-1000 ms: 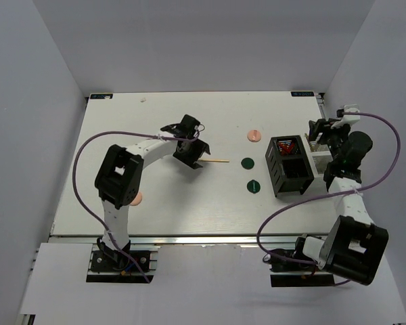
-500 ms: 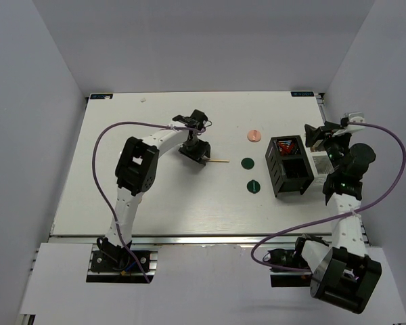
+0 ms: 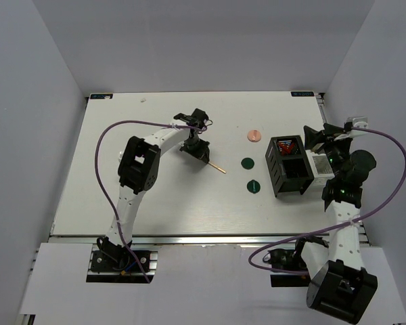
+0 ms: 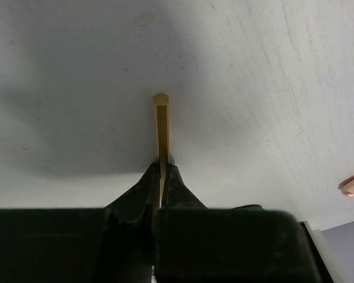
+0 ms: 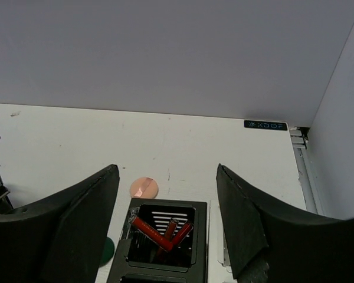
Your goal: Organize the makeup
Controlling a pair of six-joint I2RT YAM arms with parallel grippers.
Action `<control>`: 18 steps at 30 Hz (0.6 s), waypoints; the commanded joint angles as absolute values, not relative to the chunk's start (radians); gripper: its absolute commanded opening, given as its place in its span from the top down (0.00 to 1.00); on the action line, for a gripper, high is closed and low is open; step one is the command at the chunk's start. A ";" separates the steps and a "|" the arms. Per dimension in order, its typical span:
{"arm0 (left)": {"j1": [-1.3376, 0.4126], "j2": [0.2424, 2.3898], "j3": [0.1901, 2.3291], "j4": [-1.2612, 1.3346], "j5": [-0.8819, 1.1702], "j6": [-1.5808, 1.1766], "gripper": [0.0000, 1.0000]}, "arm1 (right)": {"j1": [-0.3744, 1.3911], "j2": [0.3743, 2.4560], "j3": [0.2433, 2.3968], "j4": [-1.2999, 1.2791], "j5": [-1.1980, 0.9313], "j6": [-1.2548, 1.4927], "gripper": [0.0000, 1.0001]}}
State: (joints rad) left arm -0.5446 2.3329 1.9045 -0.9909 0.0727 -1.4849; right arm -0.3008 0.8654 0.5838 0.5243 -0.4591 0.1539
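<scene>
A thin tan stick lies slantwise on the white table, and my left gripper is shut on its far left end. In the left wrist view the stick runs straight out from between the closed fingertips of the left gripper. My right gripper hangs open above the black box, holding nothing. Dark red tubes lean inside the box's far compartment. A peach-pink disc and two dark green discs lie left of the box.
A white section adjoins the box on its right, under the right gripper. The table's right edge rail runs close beside it. The peach disc sits just beyond the box's far left corner.
The left gripper's jaws closed on the stick's end. The stick's free end swung toward the near side. The right arm shifted slightly and stayed open.
</scene>
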 commanded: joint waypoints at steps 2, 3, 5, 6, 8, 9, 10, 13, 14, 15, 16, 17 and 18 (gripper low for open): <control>-0.545 2.307 1.852 -0.988 0.055 -1.376 1.00 | -0.305 0.830 0.587 0.566 -0.459 0.193 0.28; -0.546 2.287 1.853 -0.941 0.052 -1.355 1.00 | -0.307 0.819 0.589 0.565 -0.460 0.192 0.28; -0.546 2.215 1.853 -0.876 0.045 -1.269 1.00 | -0.305 0.813 0.595 0.554 -0.463 0.178 0.24; -0.548 2.189 1.853 -0.795 0.046 -1.232 1.00 | -0.307 0.811 0.610 0.546 -0.474 0.175 0.23; -0.558 2.120 1.855 -0.723 0.035 -1.125 1.00 | -0.308 0.816 0.632 0.526 -0.489 0.173 0.21; -0.564 2.096 1.847 -0.599 0.066 -1.077 1.00 | -0.307 0.824 0.658 0.508 -0.512 0.173 0.21; -0.583 2.073 1.823 -0.534 0.081 -1.045 1.00 | -0.307 0.827 0.670 0.503 -0.526 0.173 0.22; -0.623 1.971 1.694 -0.164 0.218 -0.928 1.00 | -0.307 0.838 0.705 0.505 -0.557 0.190 0.38; -0.632 1.944 1.668 -0.079 0.253 -0.896 1.00 | -0.308 0.841 0.716 0.503 -0.558 0.195 0.59; -0.640 1.939 1.646 0.078 0.291 -0.890 1.00 | -0.308 0.845 0.727 0.493 -0.555 0.202 0.70; -0.652 1.945 1.638 0.134 0.342 -0.888 1.00 | -0.308 0.848 0.750 0.483 -0.549 0.204 0.80; -0.660 1.960 1.653 0.191 0.383 -0.882 1.00 | -0.308 0.850 0.762 0.476 -0.535 0.203 0.95; -0.666 2.006 1.675 0.274 0.414 -0.882 1.00 | -0.308 0.850 0.775 0.468 -0.529 0.201 0.99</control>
